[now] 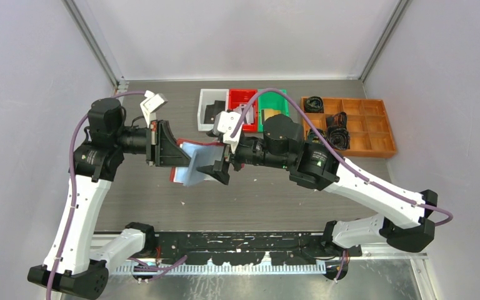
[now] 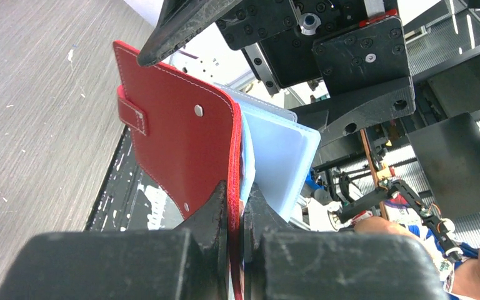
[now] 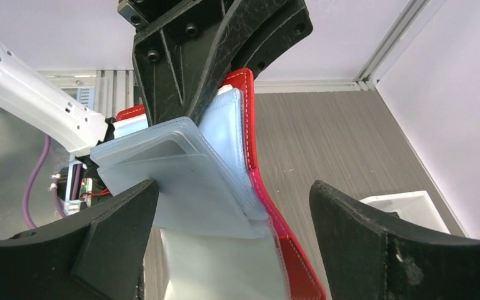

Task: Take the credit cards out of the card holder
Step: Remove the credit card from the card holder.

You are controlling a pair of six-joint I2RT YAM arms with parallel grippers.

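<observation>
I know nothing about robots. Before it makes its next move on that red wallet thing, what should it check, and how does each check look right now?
1. Left hand holds the card holder securely: ok, shut on the edge of the red cover.
2. Right hand is open and ready to pinch: ok, its fingers are spread wide.
3. Pocket pages sit between the right hand's fingers: ok, fanned out, nearer one finger.
4. A credit card edge is exposed to grab: cannot tell, the pages are cloudy.
5. Holder is lifted off the table: ok.
</observation>
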